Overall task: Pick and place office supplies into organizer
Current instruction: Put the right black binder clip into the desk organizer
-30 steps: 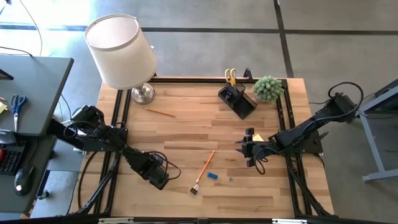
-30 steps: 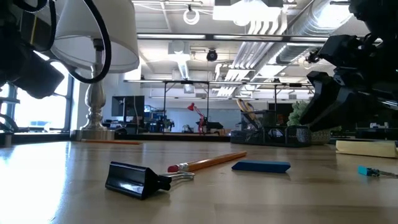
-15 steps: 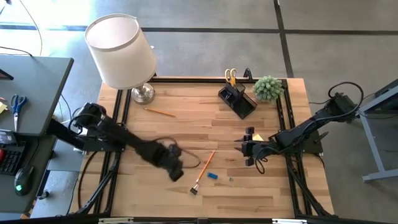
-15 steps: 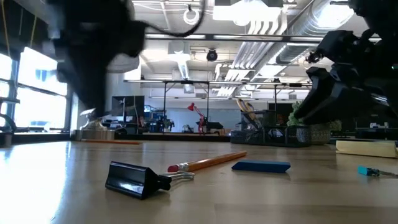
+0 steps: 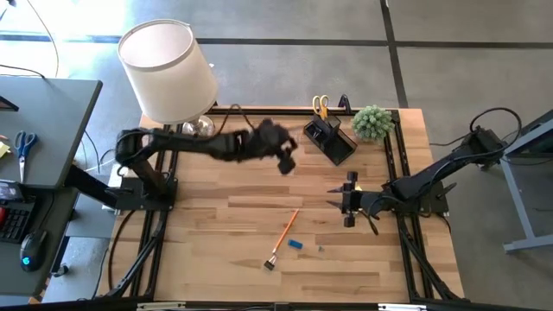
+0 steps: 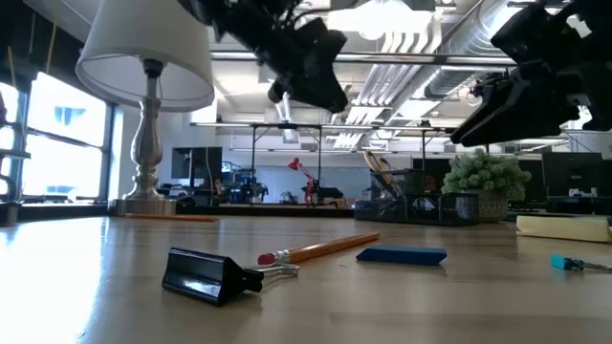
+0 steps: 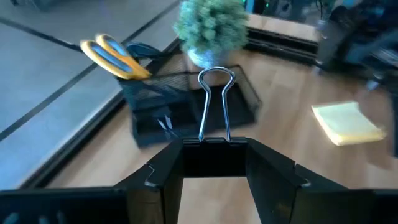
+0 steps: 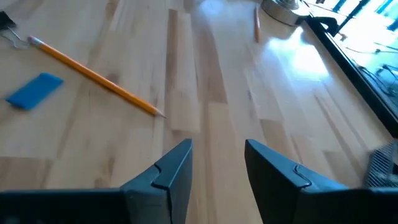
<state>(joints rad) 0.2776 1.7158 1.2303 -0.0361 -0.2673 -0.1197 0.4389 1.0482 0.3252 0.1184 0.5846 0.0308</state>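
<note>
A second ago the left arm was low over the near left of the table. Now it reaches past the lamp (image 5: 168,69) toward the far side, and the left gripper (image 5: 285,162) hangs in the air just short of the organizer (image 5: 330,138). Its fingers are part closed on a black binder clip (image 7: 214,163): the wrist view shows the clip's body clamped between them, with its wire handles pointing ahead at the organizer's mesh. So the pick is done and the carry is nearly over. What I judge is left for this clip is the last short reach over the low tray and the release.

Nearer the front, in the middle of the table, a pencil (image 5: 287,229), a blue eraser (image 5: 295,244) and a second clip (image 5: 269,264) lie where they lay before, close together, and none of them is in the organizer yet.

The scissors (image 5: 320,106) stand in the organizer's upright compartment, beside the plant (image 5: 372,121).

On the right, the right gripper (image 8: 217,168) has lifted a little but has hardly moved across the table. Its fingers stand apart and hold nothing. The sticky pad (image 7: 348,122) lies on the wood close by it, which probably makes the pad that arm's next pick.
</note>
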